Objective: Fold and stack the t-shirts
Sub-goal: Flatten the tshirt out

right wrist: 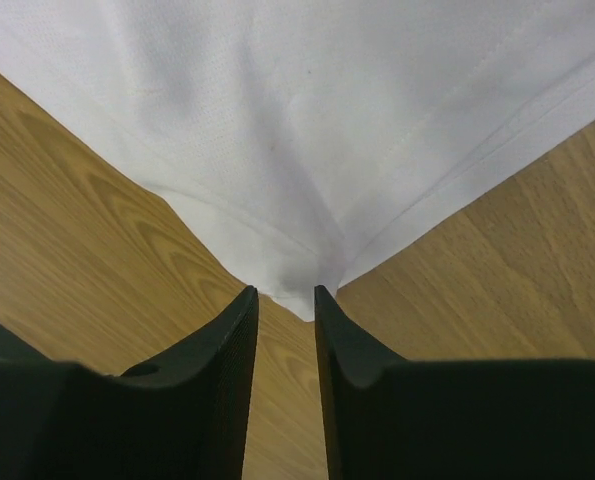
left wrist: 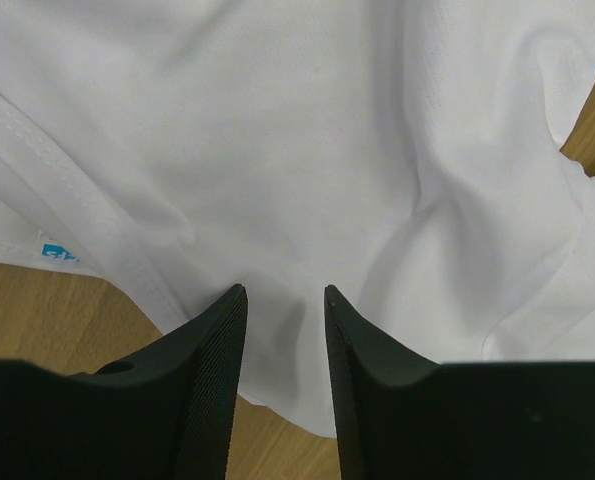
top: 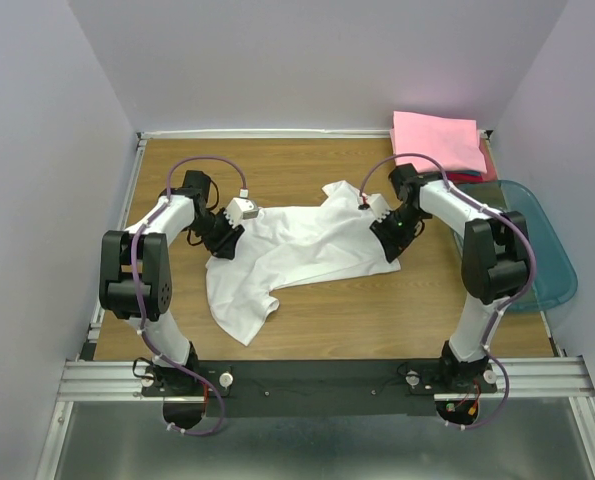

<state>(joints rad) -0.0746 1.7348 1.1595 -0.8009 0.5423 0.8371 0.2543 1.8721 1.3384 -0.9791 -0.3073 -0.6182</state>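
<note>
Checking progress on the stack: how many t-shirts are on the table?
3: a white t-shirt spread mid-table between both grippers; a pink one folded at the far right corner, atop a red one. More may be hidden beneath.

We've got a wood-grain bench point(top: 327, 310) here, plus a see-through teal plastic bin point(top: 547, 260) sitting at its right edge, all boxed in by plain pale walls point(top: 307, 60).

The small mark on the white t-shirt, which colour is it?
Blue, on the white t-shirt; the small mark shows best in the left wrist view.
</note>
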